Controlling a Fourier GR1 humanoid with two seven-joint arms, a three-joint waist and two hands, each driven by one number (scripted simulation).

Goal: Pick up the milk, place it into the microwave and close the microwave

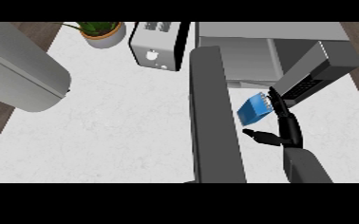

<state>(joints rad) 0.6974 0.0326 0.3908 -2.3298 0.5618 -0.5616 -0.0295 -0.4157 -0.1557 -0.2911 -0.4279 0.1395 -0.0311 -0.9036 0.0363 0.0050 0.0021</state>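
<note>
R hand [288,130] splayed, milk [252,111] btw its thumb & fingers

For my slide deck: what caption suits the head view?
Right hand open beside the blue milk carton, in front of the microwave with its door swung open.

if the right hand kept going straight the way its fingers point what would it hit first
Probably the microwave: the right hand points toward its open front, close ahead. The milk lies beside the fingers, left of that line, not in it. Depth is unclear from this one view.
</note>
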